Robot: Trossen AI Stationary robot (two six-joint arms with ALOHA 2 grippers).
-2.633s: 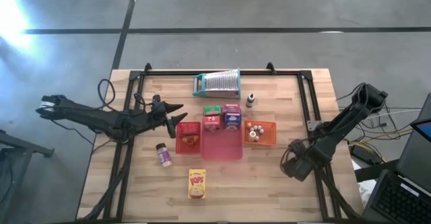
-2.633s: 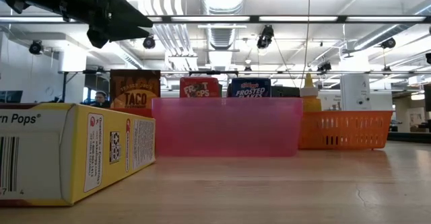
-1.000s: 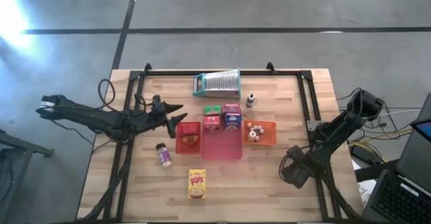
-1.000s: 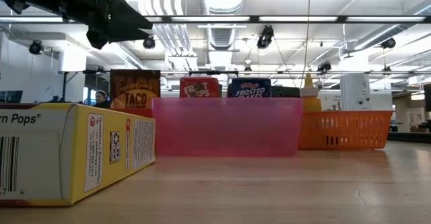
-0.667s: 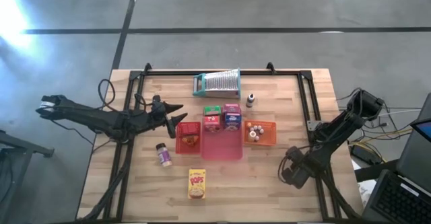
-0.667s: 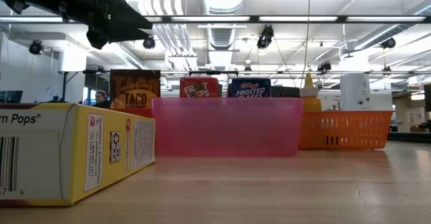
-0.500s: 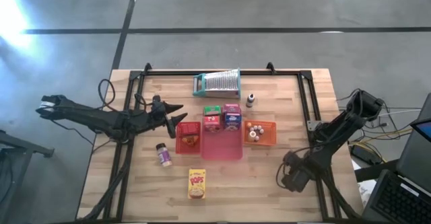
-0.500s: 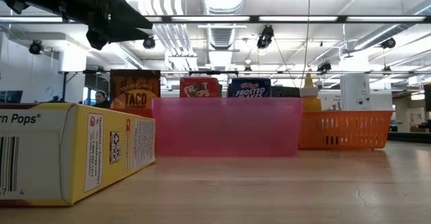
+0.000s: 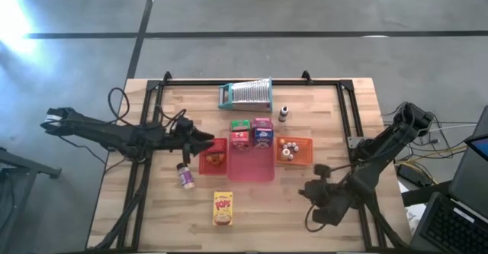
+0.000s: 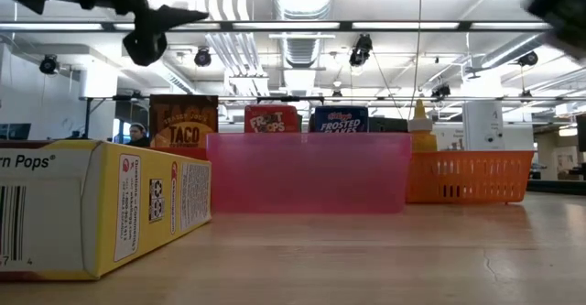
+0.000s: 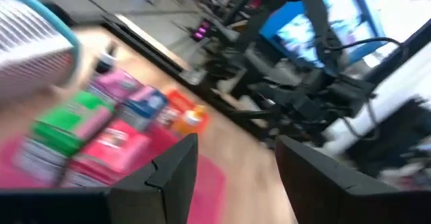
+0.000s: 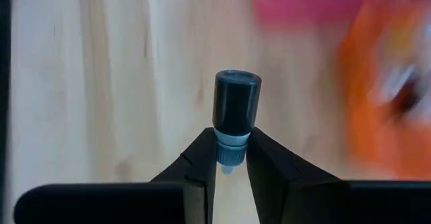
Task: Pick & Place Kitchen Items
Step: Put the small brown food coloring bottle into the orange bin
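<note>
My right gripper [image 12: 231, 153] hangs over the table's near right part [image 9: 314, 191] and is shut on a tiny bottle [image 12: 236, 109] with a dark body and a pale end. My left gripper [image 11: 229, 163] is open and empty above the red tray's left edge [image 9: 202, 139]. Green [image 9: 240, 125], pink [image 9: 262, 123], red [image 9: 239, 138] and blue [image 9: 263, 137] boxes stand in the back of the pink tray. The brown packet [image 9: 215, 159] stands in the red tray. A yellow box [image 9: 222, 208] and a spice jar [image 9: 184, 175] lie on the table. My right gripper pinches the tiny bottle by its pale narrow end [image 12: 232, 139] between the two fingertips. The dark, wider part sticks out beyond the fingers toward the tabletop. The bottle is lifted clear of the table.
An orange tray [image 9: 306, 153] holds several tiny bottles. One more small bottle [image 9: 283, 114] stands behind it. The ribbed metal piece with a teal frame [image 9: 247, 94] lies at the far edge. A pink tray [image 9: 251, 168] sits mid-table. Black rails run along both sides.
My right gripper has swung toward the table's left and near edges, carrying the tiny bottle. My left gripper has shifted a little nearer, toward the red tray. The boxes and trays have stayed put.
</note>
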